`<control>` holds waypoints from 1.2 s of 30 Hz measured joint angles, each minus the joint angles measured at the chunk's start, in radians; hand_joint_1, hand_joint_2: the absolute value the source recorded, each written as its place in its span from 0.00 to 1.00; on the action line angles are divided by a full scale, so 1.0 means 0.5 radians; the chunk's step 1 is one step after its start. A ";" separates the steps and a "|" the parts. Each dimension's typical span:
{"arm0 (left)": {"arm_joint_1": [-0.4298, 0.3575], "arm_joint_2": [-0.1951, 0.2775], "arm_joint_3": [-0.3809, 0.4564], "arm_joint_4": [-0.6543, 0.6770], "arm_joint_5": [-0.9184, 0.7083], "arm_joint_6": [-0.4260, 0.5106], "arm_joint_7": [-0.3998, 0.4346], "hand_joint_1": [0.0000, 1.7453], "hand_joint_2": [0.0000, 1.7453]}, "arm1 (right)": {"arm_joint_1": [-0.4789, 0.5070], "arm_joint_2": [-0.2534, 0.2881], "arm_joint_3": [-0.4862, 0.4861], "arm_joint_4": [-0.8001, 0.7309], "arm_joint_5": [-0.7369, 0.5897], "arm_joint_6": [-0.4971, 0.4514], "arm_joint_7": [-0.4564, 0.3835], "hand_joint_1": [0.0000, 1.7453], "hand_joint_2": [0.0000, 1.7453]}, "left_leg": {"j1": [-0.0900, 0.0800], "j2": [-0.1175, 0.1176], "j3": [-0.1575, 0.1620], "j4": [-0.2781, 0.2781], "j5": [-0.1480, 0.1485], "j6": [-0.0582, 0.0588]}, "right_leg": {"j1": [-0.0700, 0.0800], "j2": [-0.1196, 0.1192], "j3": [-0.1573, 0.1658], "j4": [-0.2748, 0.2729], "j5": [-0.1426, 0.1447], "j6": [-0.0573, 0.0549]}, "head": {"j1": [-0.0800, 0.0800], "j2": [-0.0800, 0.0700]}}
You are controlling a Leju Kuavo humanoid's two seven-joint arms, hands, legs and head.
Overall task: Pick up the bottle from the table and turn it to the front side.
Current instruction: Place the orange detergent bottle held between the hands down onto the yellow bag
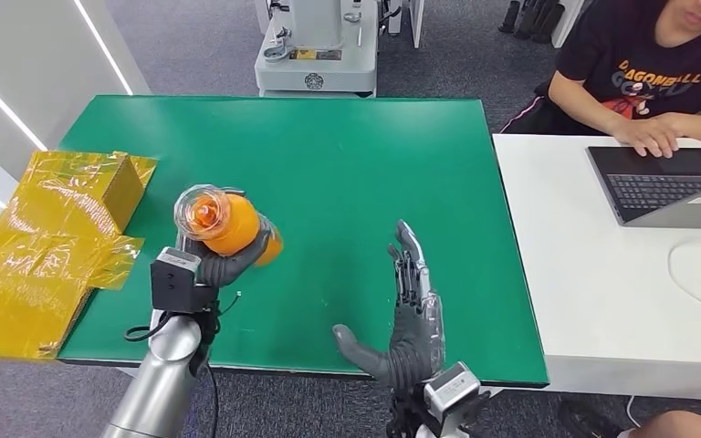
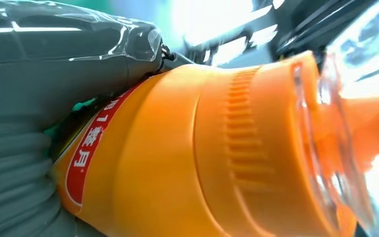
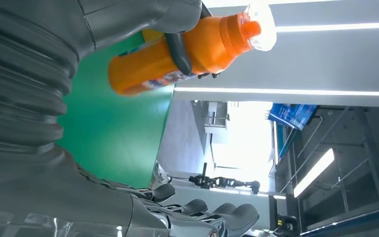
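This is a robotics lab: a green-topped worktop [image 1: 329, 173] on grey carpet [image 1: 192, 46], a grey machine base [image 1: 318, 50] behind it, a person [image 1: 657, 64] at a laptop [image 1: 666, 182] on the white desk [image 1: 584, 274] alongside, strip lights overhead.

1 orange bottle [image 1: 234, 225] is seen, 2 robot hands, left [image 1: 208, 263] and right [image 1: 408, 321], 2 tabletops, green [image 1: 329, 164] and white [image 1: 584, 274], 1 laptop [image 1: 666, 185], 1 yellow-wrapped box [image 1: 82, 196], and 2 people [image 1: 657, 64].

Head view bright, even; left wrist close-up blurred; ceiling-light glare in both wrist views.
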 joint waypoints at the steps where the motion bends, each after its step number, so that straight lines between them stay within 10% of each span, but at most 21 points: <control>1: -0.022 0.057 0.002 0.001 -0.100 0.017 0.019 1.00 1.00 | 0.018 0.000 -0.004 -0.013 -0.004 0.002 -0.002 0.00 1.00 | 0.000 0.000 0.000 0.000 0.000 0.000 | 0.000 0.000 0.000 0.000 0.000 0.000 | 0.000 0.000; 12: -0.452 0.723 -0.140 0.184 -0.888 -0.067 0.138 1.00 1.00 | 0.081 0.001 -0.080 -0.092 -0.037 0.029 0.016 0.00 1.00 | 0.001 0.004 0.000 -0.001 0.004 -0.006 | 0.002 0.004 -0.003 0.002 0.002 -0.004 | 0.000 0.000; 17: -0.549 0.830 -0.223 0.247 -0.982 -0.128 0.182 1.00 1.00 | 0.083 0.001 -0.091 -0.104 -0.036 0.029 0.020 0.00 1.00 | 0.001 0.004 0.000 0.000 0.004 -0.006 | 0.001 0.004 -0.003 0.001 0.002 -0.004 | 0.000 0.000; 27: -1.030 1.132 -0.748 0.709 -1.283 -0.959 0.296 1.00 1.00 | 0.149 0.014 -0.166 -0.181 0.021 0.113 0.027 0.00 1.00 | 0.002 0.004 0.000 -0.001 0.005 -0.007 | 0.002 0.004 -0.004 0.003 0.003 -0.005 | 0.000 0.000; 36: -1.217 1.162 -1.016 0.991 -1.347 -1.004 0.335 1.00 1.00 | 0.162 0.037 -0.189 -0.214 0.042 0.142 0.034 0.00 1.00 | 0.001 0.004 0.000 -0.001 0.004 -0.007 | 0.001 0.005 -0.004 0.002 0.003 -0.005 | 0.001 0.000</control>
